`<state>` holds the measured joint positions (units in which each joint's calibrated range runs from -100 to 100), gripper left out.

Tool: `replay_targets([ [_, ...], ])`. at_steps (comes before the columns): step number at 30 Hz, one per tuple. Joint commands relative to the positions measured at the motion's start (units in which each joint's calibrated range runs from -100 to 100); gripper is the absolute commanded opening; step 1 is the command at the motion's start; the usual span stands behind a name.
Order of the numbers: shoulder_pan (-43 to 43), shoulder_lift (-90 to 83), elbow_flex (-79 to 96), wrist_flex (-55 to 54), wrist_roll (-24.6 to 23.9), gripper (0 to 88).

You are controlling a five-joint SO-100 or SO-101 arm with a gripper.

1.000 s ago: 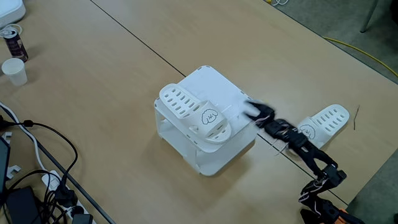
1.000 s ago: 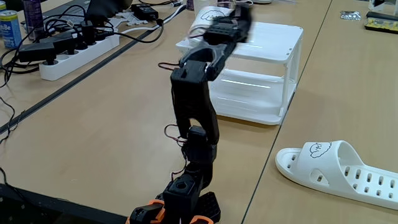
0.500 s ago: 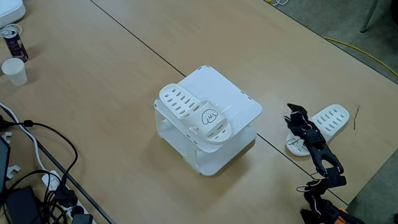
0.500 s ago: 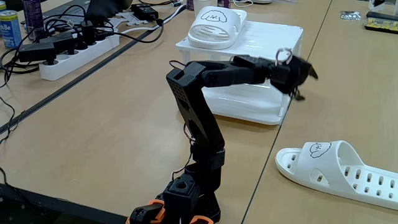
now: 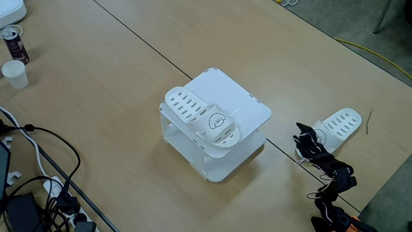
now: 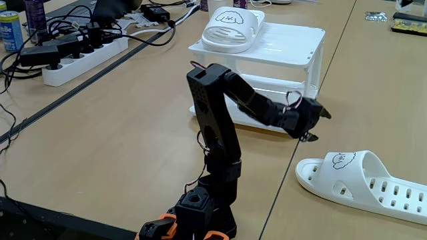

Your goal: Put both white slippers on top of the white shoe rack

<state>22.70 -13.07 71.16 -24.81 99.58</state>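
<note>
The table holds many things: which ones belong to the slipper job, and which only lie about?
Job:
white plastic slipper on the rack
white plastic slipper on the table
white two-tier plastic shoe rack
black gripper

Lying about:
white paper cup
white power strip
drink can

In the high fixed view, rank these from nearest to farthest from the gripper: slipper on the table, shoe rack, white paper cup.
1. The slipper on the table, just up and right of the gripper, beside its toe end.
2. The white shoe rack, mid-table to the gripper's left, carrying the other slipper.
3. The white paper cup, far left edge.
</note>
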Motion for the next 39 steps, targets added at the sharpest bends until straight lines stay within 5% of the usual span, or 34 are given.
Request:
replay_targets([
  [1, 2.71, 1.59, 2.05, -8.24, 0.42, 22.2],
  [21, 21.71, 4.11, 5.75, -9.96, 0.42, 22.1],
  [39, 22.20, 4.03, 10.35, -15.31, 0.42, 22.2],
])
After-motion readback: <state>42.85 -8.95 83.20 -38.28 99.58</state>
